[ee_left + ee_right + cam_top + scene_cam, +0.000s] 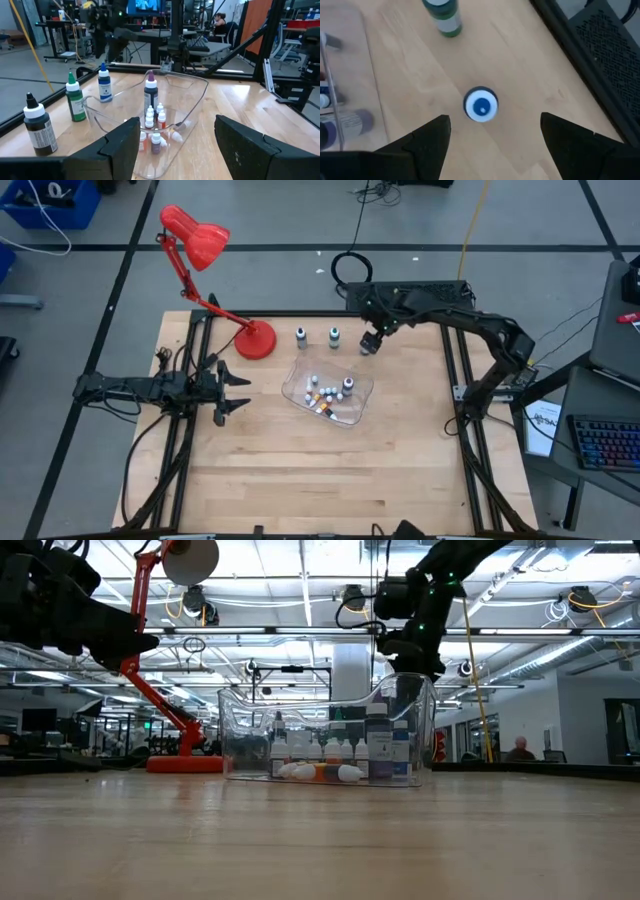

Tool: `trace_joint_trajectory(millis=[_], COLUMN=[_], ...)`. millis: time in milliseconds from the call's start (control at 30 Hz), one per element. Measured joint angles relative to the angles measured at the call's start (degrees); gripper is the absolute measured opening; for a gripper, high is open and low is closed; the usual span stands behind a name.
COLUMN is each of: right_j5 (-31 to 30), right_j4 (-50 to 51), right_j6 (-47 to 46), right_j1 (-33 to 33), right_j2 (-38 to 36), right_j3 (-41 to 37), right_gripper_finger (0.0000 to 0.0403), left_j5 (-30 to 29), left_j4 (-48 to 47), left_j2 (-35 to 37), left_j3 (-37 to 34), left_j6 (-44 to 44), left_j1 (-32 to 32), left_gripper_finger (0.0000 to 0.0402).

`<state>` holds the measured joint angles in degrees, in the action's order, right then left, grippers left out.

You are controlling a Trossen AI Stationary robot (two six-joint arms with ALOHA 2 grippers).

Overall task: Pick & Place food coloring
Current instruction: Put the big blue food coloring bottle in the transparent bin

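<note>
High view: right tool (371, 340) is hanging over the blue bottle at the counter's (300, 470) far edge, beside the black bottle (301, 335) and green bottle (334, 335). Left tool (228, 388) is waiting left of the clear tray (300, 370), fingers parted, grasping nothing.

Left wrist view: purple bottle (150, 92) is standing inside the tray.

Right wrist view: blue bottle (481, 104) is standing free between the spread fingers (427, 135), not yet grasped.
</note>
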<state>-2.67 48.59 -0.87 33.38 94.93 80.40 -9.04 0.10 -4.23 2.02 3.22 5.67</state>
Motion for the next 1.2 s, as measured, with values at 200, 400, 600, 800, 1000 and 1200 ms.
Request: trace_joint_trajectory(millis=[200,400,600,800,1000,1200], right_j5=[0.0,0.0,0.0,0.0,0.0,0.0], right_j4=[-0.8,-1.8,-3.4,-3.2,-4.8,-6.2], right_j6=[0.7,0.7,1.5,1.6,1.6,1.7], right_j1=[-0.8,-0.8,-0.8,-0.4,0.1,0.2], right_j2=[3.1,5.8,6.4,6.4,6.4,6.4], right_j3=[0.0,0.0,0.0,-0.4,-1.8,-2.3], right_gripper_finger=[0.0293,0.0293,0.0293,0.0287,0.0275,0.0266], left_j5=[0.0,0.0,0.0,0.0,0.0,0.0], left_j4=[0.1,0.1,0.1,0.1,0.1,0.1], left_j2=[0.0,0.0,0.0,0.0,0.0,0.0], left_j3=[0.0,0.0,0.0,0.0,0.0,0.0], left_j6=[0.0,0.0,0.0,0.0,0.0,0.0], left_j1=[0.0,0.0,0.0,0.0,0.0,0.0], left_gripper_finger=[0.0253,0.0253,0.0253,0.0253,0.0253,0.0253])
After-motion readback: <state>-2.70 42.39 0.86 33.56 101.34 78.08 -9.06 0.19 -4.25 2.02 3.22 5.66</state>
